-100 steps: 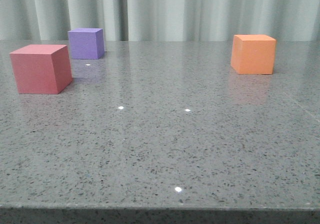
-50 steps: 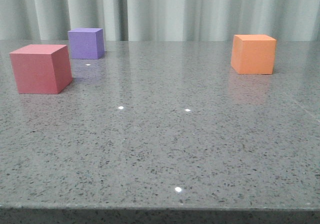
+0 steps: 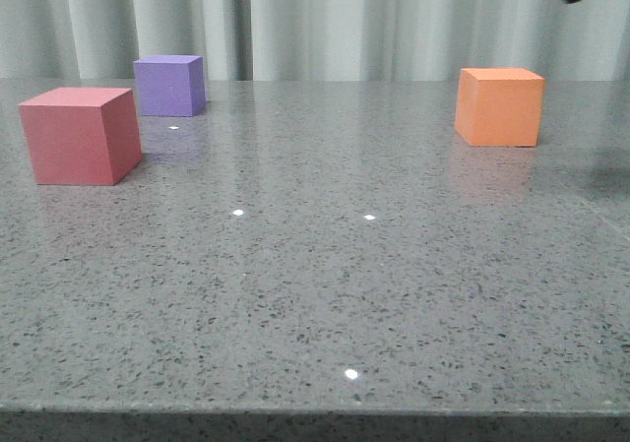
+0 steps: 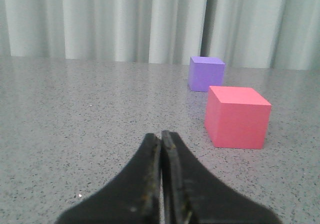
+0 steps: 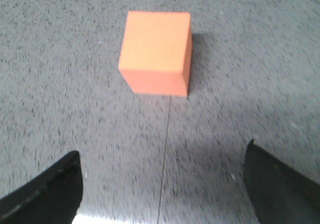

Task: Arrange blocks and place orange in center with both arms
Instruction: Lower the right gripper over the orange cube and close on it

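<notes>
Above the orange cube [image 5: 156,52] your right pincer [image 5: 162,184] hangs with its fingers spread wide and nothing between them, the cube well ahead of the tips and untouched. A second ago the front view showed no arm at all; now a dark tip has come in at its top right corner, so the right arm has begun its approach, and I'd judge the reach for the orange cube to be the step in hand. Your left pincer [image 4: 161,184] sits low over the bench [image 3: 315,294] with its fingers pressed together, holding nothing. Beyond it stand the pinkish-red cube [image 4: 236,116] and, farther back, the purple cube [image 4: 206,73], near each other but apart. All three cubes rest where they were, the orange one far to the right, not yet central.
</notes>
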Tool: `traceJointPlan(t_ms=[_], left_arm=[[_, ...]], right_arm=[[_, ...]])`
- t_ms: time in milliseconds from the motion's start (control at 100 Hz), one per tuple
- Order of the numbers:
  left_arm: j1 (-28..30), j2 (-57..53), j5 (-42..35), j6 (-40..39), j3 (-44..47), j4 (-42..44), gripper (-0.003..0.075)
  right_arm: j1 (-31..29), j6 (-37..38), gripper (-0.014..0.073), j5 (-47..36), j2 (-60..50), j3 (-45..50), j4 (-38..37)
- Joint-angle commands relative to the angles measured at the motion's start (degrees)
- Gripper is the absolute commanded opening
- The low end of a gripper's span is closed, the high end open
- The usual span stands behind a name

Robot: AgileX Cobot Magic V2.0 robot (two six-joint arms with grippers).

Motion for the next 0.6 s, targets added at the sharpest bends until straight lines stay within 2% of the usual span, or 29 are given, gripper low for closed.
traceJointPlan(t_ms=[0,290,590], left_arm=[[-0.04,-2.11,-4.85,-0.50,2.42,-0.04,-0.0020],[-0.04,-2.11,-4.85,-0.50,2.42,-0.04,-0.0020],[-0.04,-2.11,-4.85,-0.50,2.42,-0.04,-0.0020]], right_arm=[[0.13,-0.29,0.0643,-3.75,3.03,-6.01,0.49],[0.13,-0.29,0.0643,-3.56,15.94,-18.85,0.49],[0.13,-0.29,0.0643,-4.59,24.02,-23.33,0.49]])
